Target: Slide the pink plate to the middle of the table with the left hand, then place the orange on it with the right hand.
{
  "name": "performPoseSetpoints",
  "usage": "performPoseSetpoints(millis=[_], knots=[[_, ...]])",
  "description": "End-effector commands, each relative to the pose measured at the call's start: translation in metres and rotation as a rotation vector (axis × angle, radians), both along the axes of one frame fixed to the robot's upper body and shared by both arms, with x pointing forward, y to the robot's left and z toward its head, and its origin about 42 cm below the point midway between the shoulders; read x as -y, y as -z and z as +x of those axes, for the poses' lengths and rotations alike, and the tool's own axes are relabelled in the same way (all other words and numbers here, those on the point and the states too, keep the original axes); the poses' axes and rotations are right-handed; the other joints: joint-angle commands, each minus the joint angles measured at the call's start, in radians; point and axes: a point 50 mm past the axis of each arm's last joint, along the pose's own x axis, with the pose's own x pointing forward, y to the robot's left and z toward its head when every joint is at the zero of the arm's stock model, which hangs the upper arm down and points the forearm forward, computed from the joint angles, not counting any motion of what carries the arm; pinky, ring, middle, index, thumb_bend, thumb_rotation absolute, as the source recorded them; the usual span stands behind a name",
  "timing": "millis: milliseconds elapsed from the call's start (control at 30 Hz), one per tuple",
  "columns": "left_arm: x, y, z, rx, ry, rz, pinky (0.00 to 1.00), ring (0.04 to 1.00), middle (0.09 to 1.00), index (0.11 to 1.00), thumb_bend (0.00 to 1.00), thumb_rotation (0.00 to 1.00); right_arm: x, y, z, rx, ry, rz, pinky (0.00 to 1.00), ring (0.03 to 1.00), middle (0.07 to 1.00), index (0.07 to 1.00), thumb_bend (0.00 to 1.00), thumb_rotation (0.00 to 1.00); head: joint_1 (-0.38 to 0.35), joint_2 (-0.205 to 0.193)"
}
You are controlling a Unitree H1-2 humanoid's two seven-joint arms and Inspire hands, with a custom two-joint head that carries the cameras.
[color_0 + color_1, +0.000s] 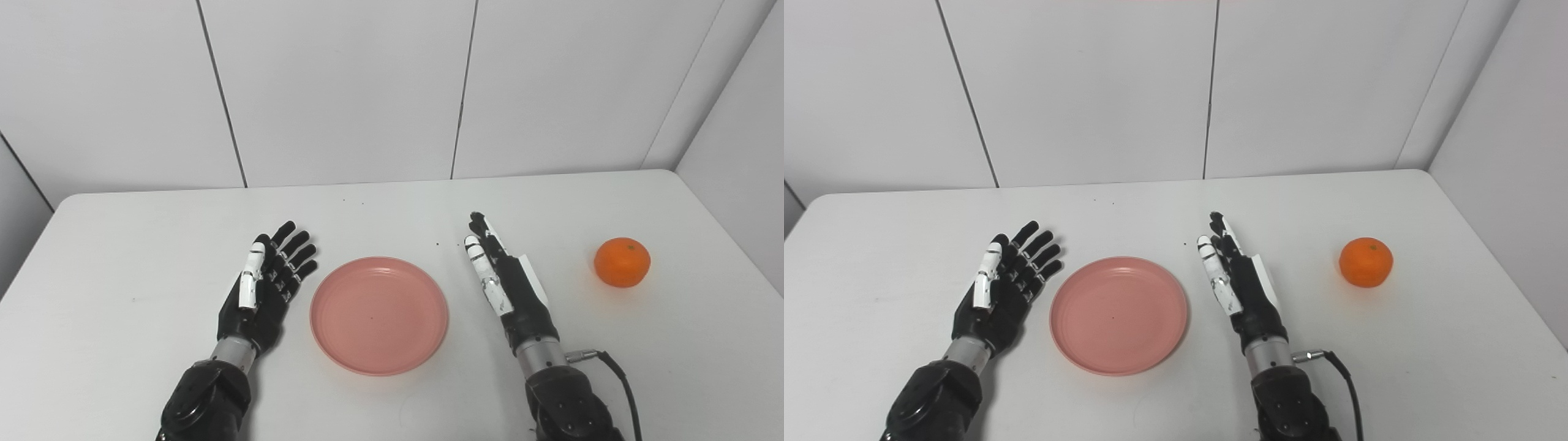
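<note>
The plate point(379, 315) is seen lying flat on the table point(122, 257), its hollow side turned up; being round, it shows no long axis and no direction in which it could be said to point. It is placed between the two hands, just beside the left hand point(260, 291) on that hand's little-finger side, with a narrow strip of bare table visible between its rim and the fingers point(298, 257). From the right hand point(508, 288) the plate is set somewhat farther off, on that hand's inner side, and no contact with either hand is shown. The left hand is held open, palm turned up and toward the plate, with the fingers spread apart and stretched away from the robot; nothing is held in it. The right hand is likewise held open and empty, set on edge with the fingers kept straight and close together, pointed away from the robot and a little toward the middle. The orange point(621, 262) is found on the table well apart from the right hand, on that hand's outer side and about level with its fingers. It is nearly round, slightly flattened, and is seen resting with its stem end turned upward, so that its short axis stands roughly upright. It is touched by nothing but the table. A dark cable point(618, 373) is seen running from the right wrist toward the picture's bottom edge.
</note>
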Motion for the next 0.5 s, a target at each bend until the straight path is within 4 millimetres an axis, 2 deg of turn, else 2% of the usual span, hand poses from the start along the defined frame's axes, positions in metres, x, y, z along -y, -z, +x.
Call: performPoseSetpoints(millis=[0, 100, 300, 367, 467], knots=[[-0.005, 0.014, 0.0, -0.043, -0.007, 0.01, 0.9, 0.894, 0.9, 0.896, 0.34, 1.0, 0.006, -0.03, 0.001, 0.139, 0.027, -0.031, 0.93, 0.937, 0.945, 0.941, 0.35, 1.0, -0.01, -0.009], [-0.006, 0.017, 0.001, -0.045, -0.009, 0.006, 0.9, 0.897, 0.901, 0.895, 0.34, 1.0, 0.012, -0.041, -0.002, 0.171, 0.053, -0.055, 0.91, 0.925, 0.934, 0.933, 0.35, 1.0, -0.03, -0.024], [-0.011, 0.026, 0.003, -0.044, 0.004, -0.013, 0.92, 0.908, 0.909, 0.908, 0.33, 1.0, 0.028, -0.057, -0.001, 0.22, 0.052, -0.212, 0.85, 0.893, 0.909, 0.912, 0.37, 1.0, -0.08, -0.069], [-0.014, 0.03, 0.004, -0.051, 0.001, -0.019, 0.92, 0.91, 0.911, 0.908, 0.33, 1.0, 0.035, -0.061, 0.0, 0.226, 0.06, -0.289, 0.84, 0.893, 0.912, 0.914, 0.41, 1.0, -0.104, -0.096], [-0.017, 0.033, 0.006, -0.06, -0.002, -0.028, 0.93, 0.915, 0.915, 0.913, 0.32, 1.0, 0.039, -0.065, 0.0, 0.235, 0.088, -0.369, 0.85, 0.902, 0.919, 0.914, 0.5, 1.0, -0.117, -0.108]])
